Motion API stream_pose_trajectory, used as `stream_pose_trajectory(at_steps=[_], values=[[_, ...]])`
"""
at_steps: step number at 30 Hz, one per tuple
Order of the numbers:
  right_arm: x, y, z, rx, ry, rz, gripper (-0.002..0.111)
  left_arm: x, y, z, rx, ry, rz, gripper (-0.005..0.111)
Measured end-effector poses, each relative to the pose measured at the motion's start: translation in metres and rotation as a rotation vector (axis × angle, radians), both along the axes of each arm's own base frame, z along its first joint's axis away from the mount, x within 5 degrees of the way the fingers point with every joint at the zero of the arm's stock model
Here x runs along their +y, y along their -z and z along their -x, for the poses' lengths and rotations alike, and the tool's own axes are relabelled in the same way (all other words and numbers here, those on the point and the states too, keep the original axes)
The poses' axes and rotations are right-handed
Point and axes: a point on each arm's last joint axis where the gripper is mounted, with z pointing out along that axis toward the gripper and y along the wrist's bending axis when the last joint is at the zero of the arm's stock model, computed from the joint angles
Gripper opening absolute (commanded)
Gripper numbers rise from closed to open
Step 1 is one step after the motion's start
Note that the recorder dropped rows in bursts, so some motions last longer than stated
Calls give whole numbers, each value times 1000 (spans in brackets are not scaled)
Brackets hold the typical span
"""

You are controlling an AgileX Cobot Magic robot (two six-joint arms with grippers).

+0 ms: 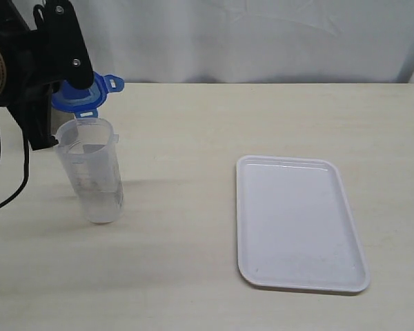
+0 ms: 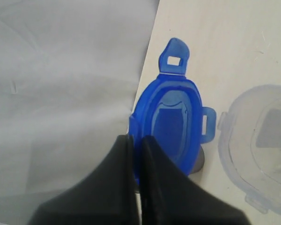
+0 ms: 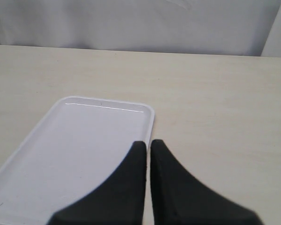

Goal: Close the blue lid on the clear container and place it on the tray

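Bright blue rounded-square plastic lid hangs pinched in the left gripper, seemingly just above the open tall clear plastic container near the left edge of the table; capping it and moving it onto the flat white tray remain, with the right gripper closed on nothing.

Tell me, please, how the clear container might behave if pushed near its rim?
The clear container stands tall on a narrow base, so it would probably tip rather than slide. It looks empty, hence likely light and easily shoved.
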Motion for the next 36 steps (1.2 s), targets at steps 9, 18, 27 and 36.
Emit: stream_pose_trajectory(at_steps=[9, 18, 27, 36], values=[[0, 0, 0, 0, 0, 0, 4, -5, -1, 4, 9, 6, -5, 0], [0, 0, 0, 0, 0, 0, 4, -7, -1, 8, 28, -9, -17, 0], [0, 0, 0, 0, 0, 0, 4, -8, -1, 7, 18, 9, -11, 0], [0, 0, 0, 0, 0, 0, 4, -8, -3, 6, -4, 34, -47, 0]])
